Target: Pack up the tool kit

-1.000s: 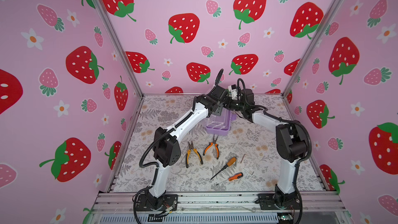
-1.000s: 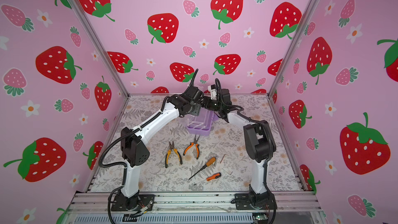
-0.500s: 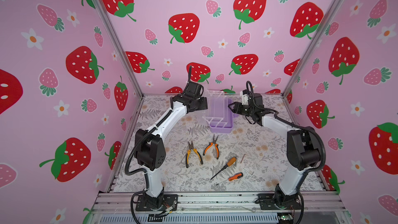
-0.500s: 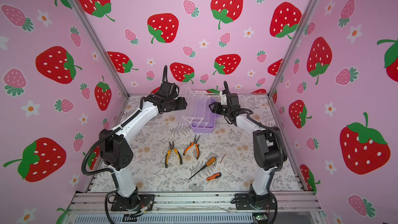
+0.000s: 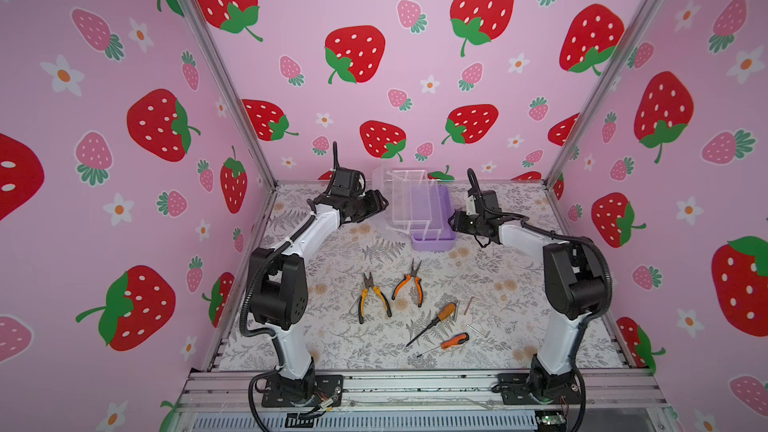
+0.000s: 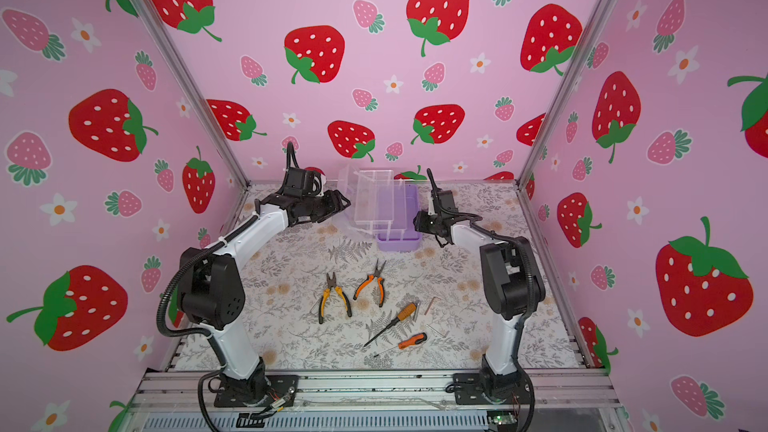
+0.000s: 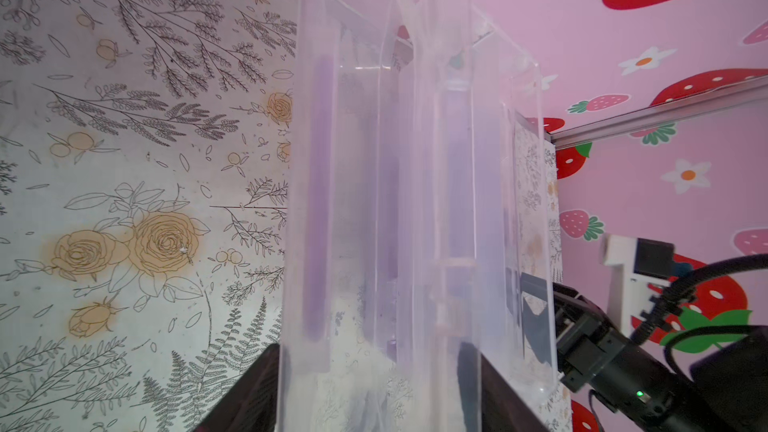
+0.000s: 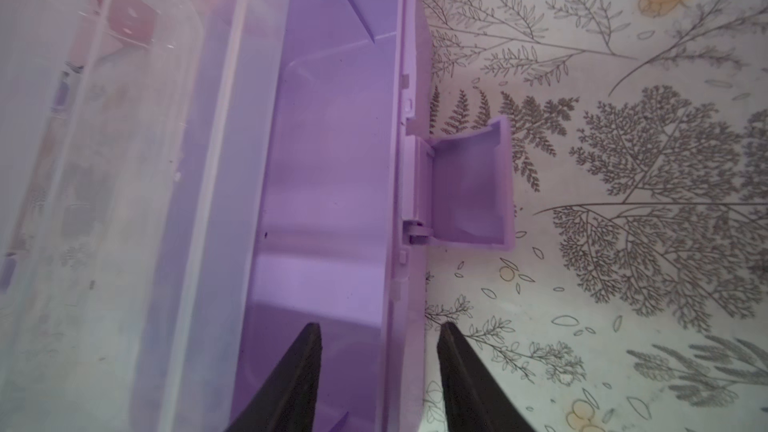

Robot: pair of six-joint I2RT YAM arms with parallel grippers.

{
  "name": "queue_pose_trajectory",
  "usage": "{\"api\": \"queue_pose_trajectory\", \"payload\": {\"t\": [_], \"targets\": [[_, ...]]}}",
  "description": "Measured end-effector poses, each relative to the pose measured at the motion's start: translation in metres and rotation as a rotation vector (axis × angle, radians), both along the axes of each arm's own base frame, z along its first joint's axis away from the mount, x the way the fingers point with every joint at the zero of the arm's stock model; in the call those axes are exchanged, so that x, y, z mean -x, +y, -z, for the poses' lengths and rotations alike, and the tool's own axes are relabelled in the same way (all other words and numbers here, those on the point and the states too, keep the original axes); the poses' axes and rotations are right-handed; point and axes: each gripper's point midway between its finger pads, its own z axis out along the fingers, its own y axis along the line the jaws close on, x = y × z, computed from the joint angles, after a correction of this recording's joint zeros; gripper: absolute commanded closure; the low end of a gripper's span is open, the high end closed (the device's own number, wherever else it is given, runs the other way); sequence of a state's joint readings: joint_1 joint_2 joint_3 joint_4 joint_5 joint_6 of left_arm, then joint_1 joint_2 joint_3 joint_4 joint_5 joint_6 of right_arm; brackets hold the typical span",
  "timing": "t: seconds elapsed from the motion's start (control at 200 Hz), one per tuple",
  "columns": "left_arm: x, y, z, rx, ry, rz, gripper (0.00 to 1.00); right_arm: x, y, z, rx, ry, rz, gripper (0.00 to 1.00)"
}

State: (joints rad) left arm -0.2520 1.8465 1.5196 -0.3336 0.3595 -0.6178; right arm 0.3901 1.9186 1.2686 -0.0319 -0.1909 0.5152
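Both arms have swung apart since a second ago, when they were bunched over the lilac box (image 5: 432,241), and its clear lid (image 5: 409,201) has gone from down to standing upright. Nearest you, low in both top views, the smaller orange-handled screwdriver (image 5: 448,342) lies on the floral mat (image 5: 332,338). The larger screwdriver (image 5: 434,321) lies just above it, and the small metal bits (image 5: 468,305) to their right are too small for you to tell their kind. Higher, near the middle, the yellow-handled pliers (image 5: 372,299) and the orange-handled pliers (image 5: 409,282) lie side by side, not touching. Farther back sits the lilac box, with every tool outside it. Your right gripper (image 5: 453,223) is at the box's right wall. Its wrist view shows the jaws spread, one finger (image 8: 299,380) inside the box and the other outside. The rim stands between them with a gap on each side, and both fingers are cut off by the lower edge. The latch flap (image 8: 469,189) is folded out from that wall. Your left gripper (image 5: 379,204) is at the lid's left side. In its wrist view the fingers (image 7: 249,396) stand wide on either side of the lid, cut off at the bottom edge, one blurred through the plastic. You cannot tell whether they press it. In the top views the stacked clear layers hide much of the box's inside.
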Motion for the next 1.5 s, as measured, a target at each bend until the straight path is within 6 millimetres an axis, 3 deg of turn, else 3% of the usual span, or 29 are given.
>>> {"api": "queue_pose_trajectory", "payload": {"t": [0.225,0.53,0.87,1.136,1.296,1.501], "targets": [[0.001,0.007,0.014,0.061,0.033,-0.019,0.22,0.003,-0.002,0.025,0.032,0.05,-0.002,0.55],[0.008,0.027,0.046,0.099,0.107,-0.074,0.18,0.005,-0.001,0.028,0.027,0.06,-0.01,0.55],[0.008,0.03,0.07,0.107,0.155,-0.097,0.12,0.006,0.001,0.028,0.018,0.064,-0.02,0.54],[0.021,0.042,0.091,0.073,0.208,-0.139,0.06,0.008,-0.001,0.032,0.019,0.07,-0.018,0.54],[0.03,0.05,0.08,0.044,0.192,-0.167,0.06,0.008,0.0,0.03,0.017,0.067,-0.022,0.53],[0.044,0.065,0.033,-0.011,0.101,-0.221,0.07,0.02,-0.002,0.011,0.006,0.057,-0.038,0.5]]}}
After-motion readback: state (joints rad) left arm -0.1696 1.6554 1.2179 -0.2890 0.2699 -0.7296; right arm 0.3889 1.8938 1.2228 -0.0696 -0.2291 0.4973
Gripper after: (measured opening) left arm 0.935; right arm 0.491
